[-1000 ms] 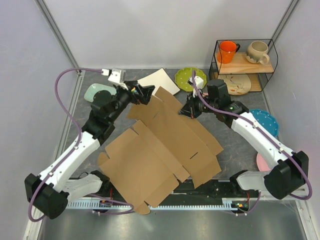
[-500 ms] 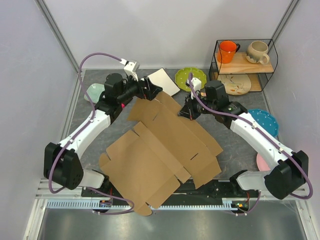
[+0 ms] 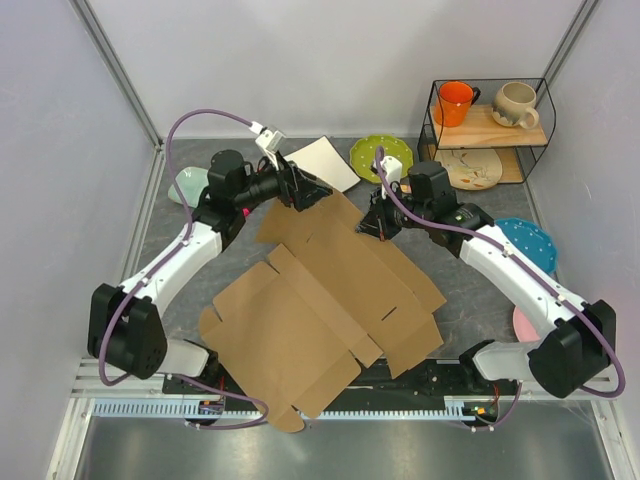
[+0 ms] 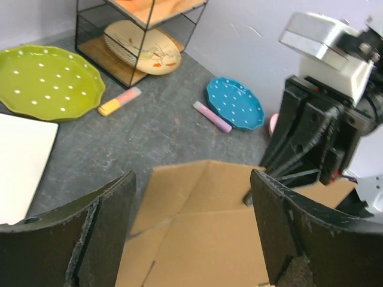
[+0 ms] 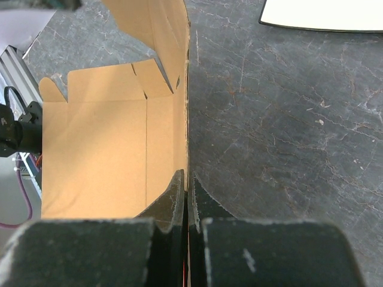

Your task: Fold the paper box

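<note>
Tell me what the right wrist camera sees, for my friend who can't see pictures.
The right fingers are pinched shut on an edge of the brown paper box, whose flaps spread out to the left. Grey table fills the right side, with a corner of a white plate at the top.

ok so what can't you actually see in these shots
top view: whether the left claw touches the paper box; its height is hard to judge from above.
left wrist view: the box's near part, cut off by the bottom edge and the fingers.
top view: pink plate, mostly under the right arm.
</note>
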Robot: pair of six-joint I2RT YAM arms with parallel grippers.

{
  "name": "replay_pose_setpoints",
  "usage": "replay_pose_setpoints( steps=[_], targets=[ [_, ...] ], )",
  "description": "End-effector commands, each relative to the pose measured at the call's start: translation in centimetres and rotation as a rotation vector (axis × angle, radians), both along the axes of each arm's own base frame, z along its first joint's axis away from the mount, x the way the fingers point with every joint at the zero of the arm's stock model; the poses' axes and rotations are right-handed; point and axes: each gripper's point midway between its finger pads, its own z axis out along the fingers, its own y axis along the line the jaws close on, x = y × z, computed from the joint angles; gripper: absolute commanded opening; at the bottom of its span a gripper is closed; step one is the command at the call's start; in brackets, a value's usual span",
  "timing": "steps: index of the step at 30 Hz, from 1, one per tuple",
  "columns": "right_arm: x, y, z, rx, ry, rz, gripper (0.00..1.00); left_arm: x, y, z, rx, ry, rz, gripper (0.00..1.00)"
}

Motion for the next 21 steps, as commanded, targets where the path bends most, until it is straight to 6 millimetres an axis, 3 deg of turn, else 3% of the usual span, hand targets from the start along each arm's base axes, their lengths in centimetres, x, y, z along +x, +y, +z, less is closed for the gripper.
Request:
replay_pose_setpoints(
  steps=[1, 7, 12, 16, 21],
  targets=[
    [0.8, 0.4, 1.3, 0.015, -0.053, 0.005, 0.00, -3.2, 0.0, 1.5, -0.049, -0.034, -0.084, 0.81],
    [1.0, 0.4, 1.5, 0.014, -0.059, -0.004, 0.00, -5.2, 0.4, 0.2, -0.053, -0.005, -0.106, 0.71],
    [1.1, 0.2, 1.1, 0.004, -0.057, -0.013, 0.00, -6.7, 0.5, 0.7, -0.075, -0.015, -0.122, 0.65],
    [1.3, 0.2, 1.2, -0.002, -0.060, -0.030, 0.00, -7.4, 0.3, 0.0, -0.072, -0.005, -0.113, 0.54],
    [1.1, 0.5, 1.1, -0.038, -0.075, -0.039, 0.00, -8.0, -0.6, -1.2, -0.068, 0.009, -0.093, 0.51]
  ],
)
